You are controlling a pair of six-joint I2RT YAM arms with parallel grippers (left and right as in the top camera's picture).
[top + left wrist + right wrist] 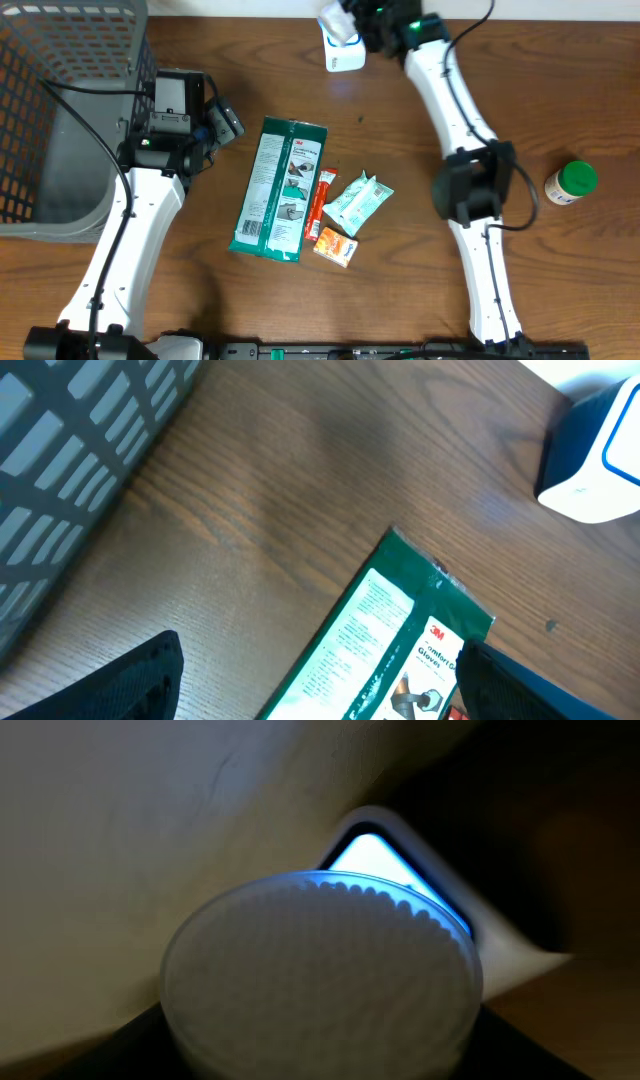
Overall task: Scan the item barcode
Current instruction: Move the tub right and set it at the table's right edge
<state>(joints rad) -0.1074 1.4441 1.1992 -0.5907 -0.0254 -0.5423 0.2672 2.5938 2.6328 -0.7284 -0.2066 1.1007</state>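
Tub (320, 980), one, being clamped by right gripper (348, 22) before one scanner (346, 56); left gripper (226, 122) gaping empty beside one pack (280, 185).

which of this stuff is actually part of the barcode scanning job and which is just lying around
In the job: round clear cotton-swab tub, white-blue scanner, right gripper.
Lying about: green glove packet, red sachet, teal wipe packets, orange packet, green-capped bottle.

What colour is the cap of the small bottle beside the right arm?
The cap is green, seen best in the overhead view.
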